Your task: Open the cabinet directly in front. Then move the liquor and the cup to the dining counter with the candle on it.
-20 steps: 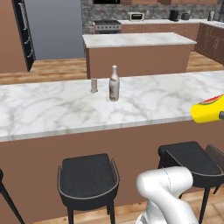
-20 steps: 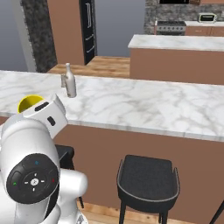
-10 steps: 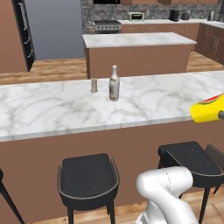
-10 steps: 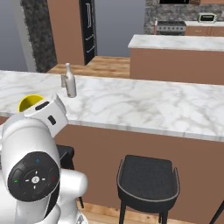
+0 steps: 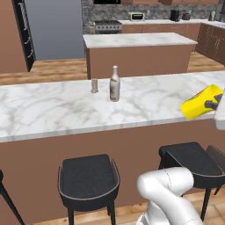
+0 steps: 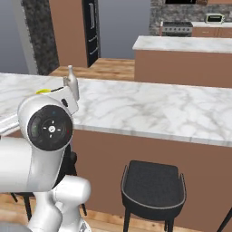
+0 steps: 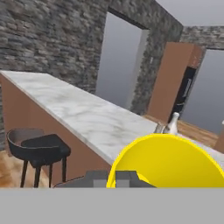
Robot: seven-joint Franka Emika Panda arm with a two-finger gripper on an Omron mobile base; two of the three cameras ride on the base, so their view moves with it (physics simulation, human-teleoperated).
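My end effector [image 5: 214, 104] pinches the yellow cup [image 5: 201, 102] over the table [image 5: 52, 110]; the bottle [image 5: 114, 84] and candle [image 5: 94, 85] stand far off.

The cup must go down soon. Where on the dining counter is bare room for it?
The dining counter is bare left of the candle and between the liquor and the cup in the gripper. Only candle and liquor stand close together.
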